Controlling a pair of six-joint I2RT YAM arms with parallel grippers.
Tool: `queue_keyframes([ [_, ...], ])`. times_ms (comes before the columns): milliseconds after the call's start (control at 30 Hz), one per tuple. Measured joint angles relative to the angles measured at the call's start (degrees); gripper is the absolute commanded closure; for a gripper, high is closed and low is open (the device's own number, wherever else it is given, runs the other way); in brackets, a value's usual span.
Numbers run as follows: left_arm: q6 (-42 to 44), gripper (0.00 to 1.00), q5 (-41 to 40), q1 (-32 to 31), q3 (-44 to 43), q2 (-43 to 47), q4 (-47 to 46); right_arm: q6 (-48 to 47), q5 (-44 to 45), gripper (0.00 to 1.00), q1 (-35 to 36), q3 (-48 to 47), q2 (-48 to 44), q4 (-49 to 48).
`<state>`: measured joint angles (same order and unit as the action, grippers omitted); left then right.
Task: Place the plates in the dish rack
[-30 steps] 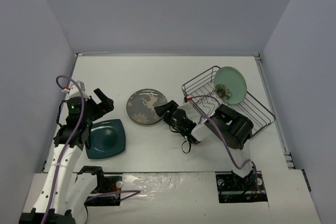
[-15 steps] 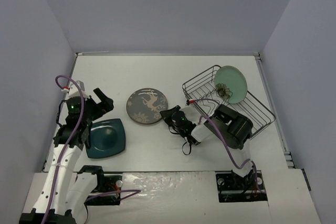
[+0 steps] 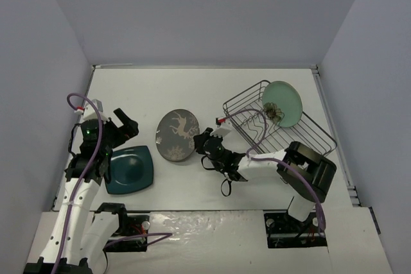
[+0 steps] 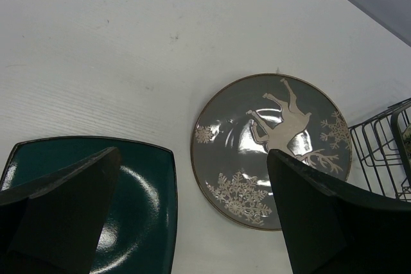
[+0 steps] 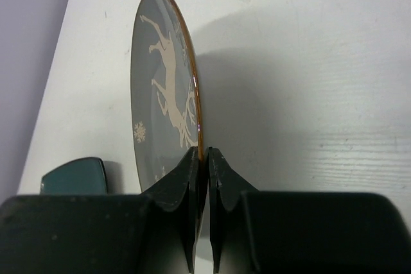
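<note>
The grey-brown deer plate (image 3: 176, 135) (image 4: 273, 145) (image 5: 164, 88) is tilted up off the table, its right edge raised. My right gripper (image 3: 200, 142) (image 5: 205, 155) is shut on its rim. The mint-green flower plate (image 3: 282, 104) stands on edge in the black wire dish rack (image 3: 308, 134) at the right. The square dark teal plate (image 3: 130, 170) (image 4: 128, 210) lies flat at the left. Just behind it, my left gripper (image 3: 122, 125) hovers open with nothing between its fingers (image 4: 64, 203).
Grey walls enclose the white table (image 3: 192, 91) on three sides. The rack's corner shows at the right edge of the left wrist view (image 4: 385, 152). The right arm's cable (image 3: 226, 184) loops over the dish rack.
My right gripper closed on the deer plate's rim and lifted that edge, tilting the plate. The right arm's elbow swung back toward the near right. The left arm has not moved.
</note>
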<state>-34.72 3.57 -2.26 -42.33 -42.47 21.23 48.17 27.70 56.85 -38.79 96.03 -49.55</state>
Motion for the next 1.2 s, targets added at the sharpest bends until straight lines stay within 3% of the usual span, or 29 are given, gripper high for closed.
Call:
queue_keyframes([
  [267, 0.00, 0.03, -0.84, 0.00, 0.00, 0.01, 0.08, -20.55, 0.44, 1.00, -1.70, -3.49, -10.48, 5.87],
  [467, 0.02, 0.03, -3.22, 0.00, 0.00, 0.31, 0.76, -38.72, 1.91, 1.00, -5.96, -11.78, -20.28, 8.94],
  [667, 0.00, 0.03, -6.98, 0.00, -0.02, 0.93, 3.21, -55.48, -0.71, 1.00, -16.11, -22.42, -26.56, 13.98],
  [833, -0.01, 0.03, -10.17, 0.00, -0.02, 1.78, 4.04, -63.93, -3.40, 1.00, -25.55, -29.59, -28.39, 22.65],
  [1200, -0.21, 0.03, -18.56, 0.00, -0.02, 4.25, 6.01, -82.04, -37.79, 1.00, -54.43, -42.06, -25.50, 51.54],
])
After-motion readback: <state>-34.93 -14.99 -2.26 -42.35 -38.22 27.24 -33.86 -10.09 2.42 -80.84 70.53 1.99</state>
